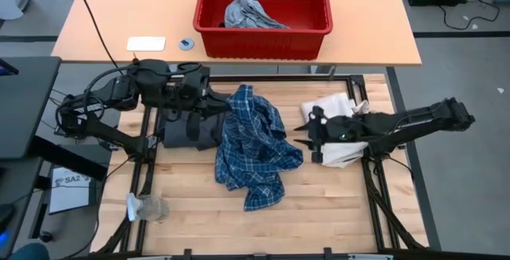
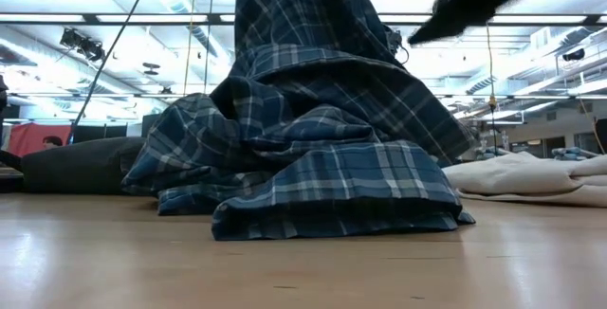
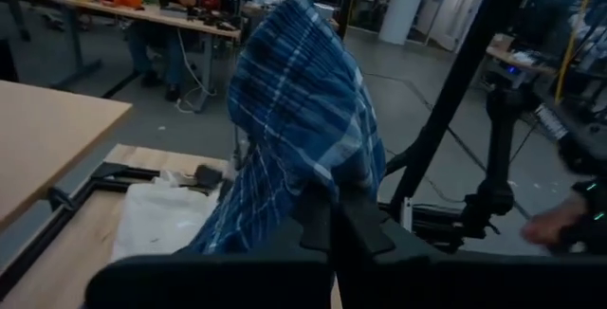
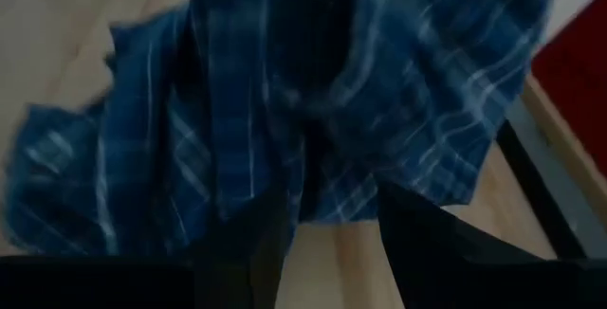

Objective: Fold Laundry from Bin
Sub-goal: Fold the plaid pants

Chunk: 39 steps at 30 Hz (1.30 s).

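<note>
The left gripper had its jaws clamped on the soft plaid shirt, draped in limp folds; the right gripper stood parted, empty

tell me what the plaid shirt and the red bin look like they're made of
Plaid shirt: soft woven cloth, likely cotton or flannel, matte; it drapes and bunches in loose folds, hanging from the left tool.
Red bin: seemingly rigid moulded plastic, smooth with a slight sheen; its walls hold straight and the colour is uniform.
</note>
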### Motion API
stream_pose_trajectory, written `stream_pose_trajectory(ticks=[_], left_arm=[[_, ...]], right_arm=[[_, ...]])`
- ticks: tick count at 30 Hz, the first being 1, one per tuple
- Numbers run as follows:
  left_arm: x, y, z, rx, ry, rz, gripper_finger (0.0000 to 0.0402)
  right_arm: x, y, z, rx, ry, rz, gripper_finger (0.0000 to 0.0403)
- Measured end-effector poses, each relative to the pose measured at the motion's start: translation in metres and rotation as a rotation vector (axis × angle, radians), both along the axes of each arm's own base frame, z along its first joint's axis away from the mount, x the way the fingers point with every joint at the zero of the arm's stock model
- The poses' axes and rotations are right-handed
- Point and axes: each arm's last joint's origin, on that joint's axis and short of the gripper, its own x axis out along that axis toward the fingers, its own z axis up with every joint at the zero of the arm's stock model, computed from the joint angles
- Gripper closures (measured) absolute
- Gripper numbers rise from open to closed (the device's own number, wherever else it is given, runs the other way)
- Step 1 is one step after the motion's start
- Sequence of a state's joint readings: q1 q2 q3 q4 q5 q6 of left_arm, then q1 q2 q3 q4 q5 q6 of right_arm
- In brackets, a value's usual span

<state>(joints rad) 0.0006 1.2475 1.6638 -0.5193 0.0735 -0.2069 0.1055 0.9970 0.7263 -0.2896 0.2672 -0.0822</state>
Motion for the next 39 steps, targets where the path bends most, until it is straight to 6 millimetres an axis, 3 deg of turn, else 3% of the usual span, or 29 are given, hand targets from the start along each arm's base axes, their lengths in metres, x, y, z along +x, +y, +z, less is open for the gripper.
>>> stream_pose_trajectory(ticks=[6, 11, 19, 26, 30, 35, 39], left_arm=[[-0.002, 0.000, 0.001, -0.029, 0.001, 0.000, 0.0398], [-0.003, 0.003, 0.000, -0.062, 0.017, 0.040, 0.0397], [-0.003, 0.008, -0.001, -0.079, 0.024, 0.074, 0.0396], [-0.003, 0.008, -0.002, -0.091, 0.037, 0.077, 0.0395], [-0.003, 0.008, -0.004, -0.093, 0.051, 0.077, 0.0395], [-0.005, 0.009, -0.005, -0.034, 0.059, 0.105, 0.0395], [-0.014, 0.012, -0.004, 0.090, 0.074, 0.112, 0.0396]], right_arm=[[0.006, -0.001, -0.032, -0.148, -0.091, 0.035, 0.0183], [0.014, -0.009, -0.030, -0.201, -0.200, -0.068, 0.0150], [0.033, -0.016, -0.048, -0.144, -0.180, 0.028, 0.0158], [0.052, -0.016, -0.044, -0.165, -0.291, 0.032, 0.0169], [0.058, -0.015, -0.036, -0.124, -0.333, 0.035, 0.0214], [0.062, -0.018, -0.025, 0.035, -0.340, 0.022, 0.0375], [0.058, -0.021, -0.004, 0.061, -0.307, -0.063, 0.0391]])
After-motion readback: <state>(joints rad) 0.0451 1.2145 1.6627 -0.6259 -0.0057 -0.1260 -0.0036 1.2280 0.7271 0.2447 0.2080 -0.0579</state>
